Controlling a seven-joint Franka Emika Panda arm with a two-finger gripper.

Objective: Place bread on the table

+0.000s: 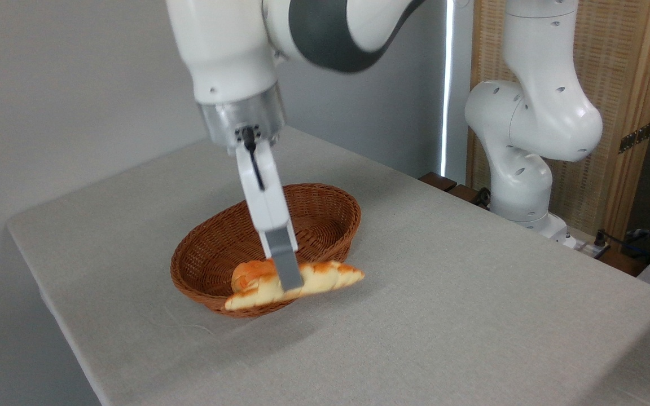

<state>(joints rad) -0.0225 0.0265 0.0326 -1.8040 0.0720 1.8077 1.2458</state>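
My gripper (pixel 290 288) is shut on the middle of the bread (pixel 325 278), a long pale yellow braided loaf with golden-brown patches. The loaf hangs nearly level over the front rim of the brown wicker basket (pixel 319 217), its right end out past the rim above the grey table (pixel 471 293). Whether the loaf touches the rim I cannot tell. One grey finger (pixel 286 269) shows in front of the loaf; the other is hidden behind it.
A small round orange bun (pixel 250 272) lies in the basket, partly hidden behind the loaf. The arm's white base (pixel 519 197) stands at the table's far right edge. A wooden screen (pixel 629 113) is behind it.
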